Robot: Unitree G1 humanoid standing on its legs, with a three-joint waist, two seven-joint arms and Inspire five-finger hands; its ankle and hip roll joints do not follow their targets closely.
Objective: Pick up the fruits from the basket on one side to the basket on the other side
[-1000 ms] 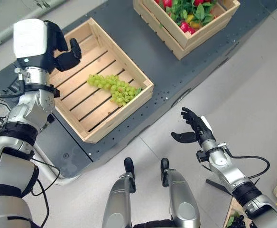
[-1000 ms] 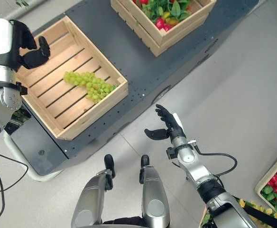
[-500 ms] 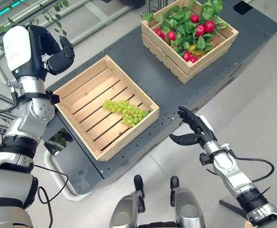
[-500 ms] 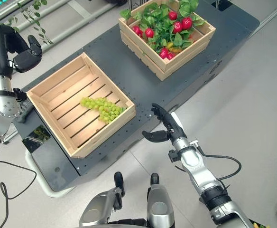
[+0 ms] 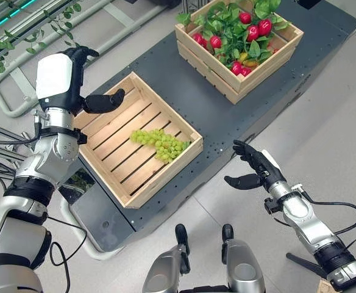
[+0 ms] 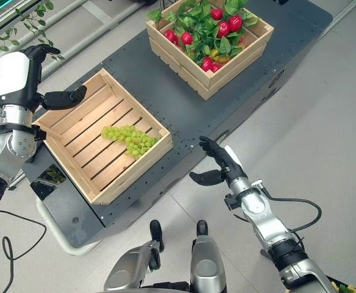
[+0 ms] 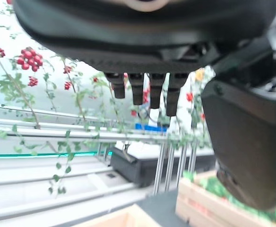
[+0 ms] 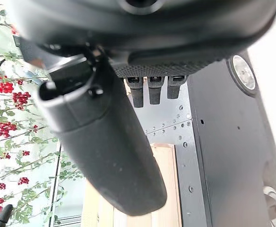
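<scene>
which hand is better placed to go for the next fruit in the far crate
Right, probably. The crate of red fruit and leaves sits on the robot's right side of the platform, and the open right hand hangs nearer it. The open left hand hovers over the crate holding green grapes.

A pale grey tiled floor (image 5: 324, 122) is seen under even light. A dark perforated platform (image 5: 227, 116) is set across it, edged at the near left by a white tube frame (image 5: 74, 223). Grey rails (image 5: 114, 39) and leafy vines (image 5: 38, 46) are seen at the far left.

A dark platform (image 5: 227, 116) stands on the grey floor (image 5: 324, 122).
</scene>
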